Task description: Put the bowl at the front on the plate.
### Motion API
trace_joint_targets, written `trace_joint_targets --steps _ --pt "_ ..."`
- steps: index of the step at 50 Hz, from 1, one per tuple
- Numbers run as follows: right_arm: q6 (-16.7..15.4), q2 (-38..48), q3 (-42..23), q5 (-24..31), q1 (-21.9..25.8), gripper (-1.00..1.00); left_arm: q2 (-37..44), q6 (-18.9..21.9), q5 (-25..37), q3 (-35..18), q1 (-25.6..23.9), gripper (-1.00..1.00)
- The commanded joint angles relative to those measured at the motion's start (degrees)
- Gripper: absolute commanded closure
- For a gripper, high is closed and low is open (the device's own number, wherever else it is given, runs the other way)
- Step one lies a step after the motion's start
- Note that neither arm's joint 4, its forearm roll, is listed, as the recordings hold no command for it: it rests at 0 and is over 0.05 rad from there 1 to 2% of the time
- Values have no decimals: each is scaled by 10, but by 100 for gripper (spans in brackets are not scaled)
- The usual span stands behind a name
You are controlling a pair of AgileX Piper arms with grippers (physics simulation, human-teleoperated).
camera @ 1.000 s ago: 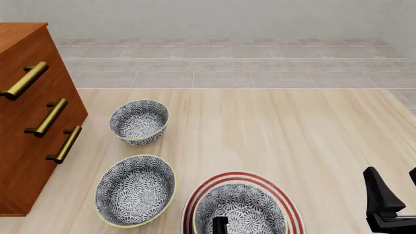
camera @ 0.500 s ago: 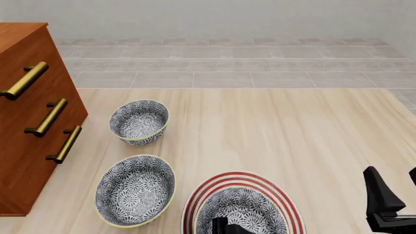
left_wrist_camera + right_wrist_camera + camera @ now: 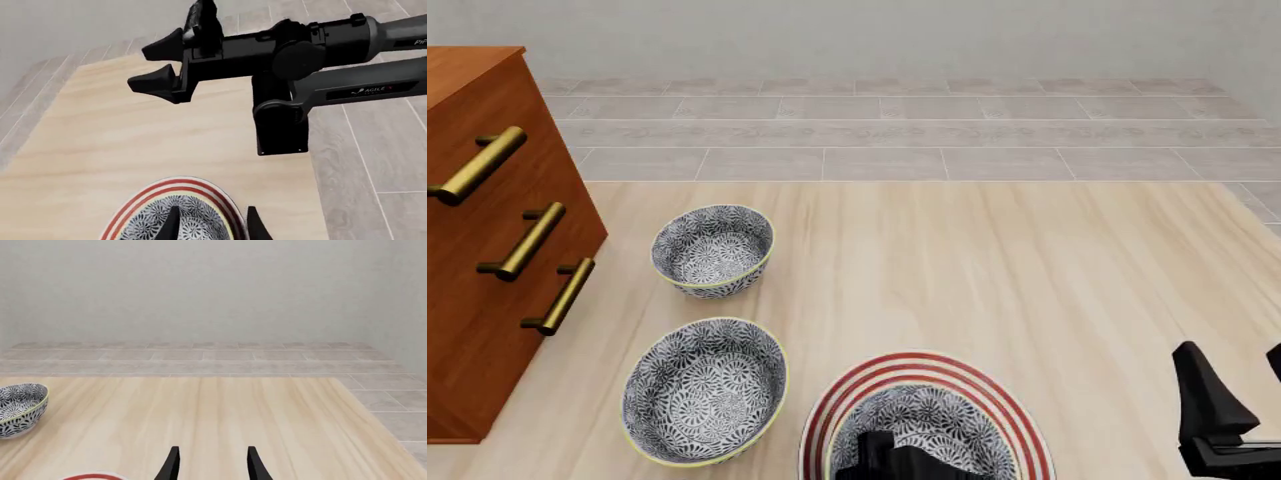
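Observation:
The patterned bowl (image 3: 921, 418) sits inside the red-ringed white plate (image 3: 827, 410) at the front edge of the table. My left gripper (image 3: 888, 464) is over the bowl's near side. In the left wrist view its fingers (image 3: 173, 222) stand apart across the bowl's wall, one inside the bowl (image 3: 193, 215) and one outside over the plate (image 3: 150, 194). The left gripper (image 3: 212, 226) is open. My right gripper (image 3: 1238, 372) hovers open over the table at the front right, holding nothing; it also shows as right gripper (image 3: 210, 465) and right gripper (image 3: 143, 67).
Two more patterned bowls stand to the left, a larger bowl (image 3: 705, 390) and a farther small bowl (image 3: 711, 248), which shows again as small bowl (image 3: 20, 407). A wooden drawer cabinet (image 3: 494, 250) with brass handles fills the left side. Tiled floor lies beyond the table's edges.
The bowl has sunk lower onto the plate over the last second. More of the left gripper now shows over the bowl's near side. The right arm has not moved.

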Motion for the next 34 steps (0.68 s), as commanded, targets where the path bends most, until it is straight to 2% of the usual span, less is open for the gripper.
trace_joint_targets --steps 1,13,25,34 --pt "-3 0 0 1 1 -100 -111 -22 82 -35 -13 -100" --pt "-4 5 0 -2 2 -100 -211 12 154 -84 28 -100" --pt "-3 4 0 -3 1 -100 -288 57 197 -133 70 -100" --pt "-3 2 0 -1 1 -100 -323 64 212 -156 106 -100"
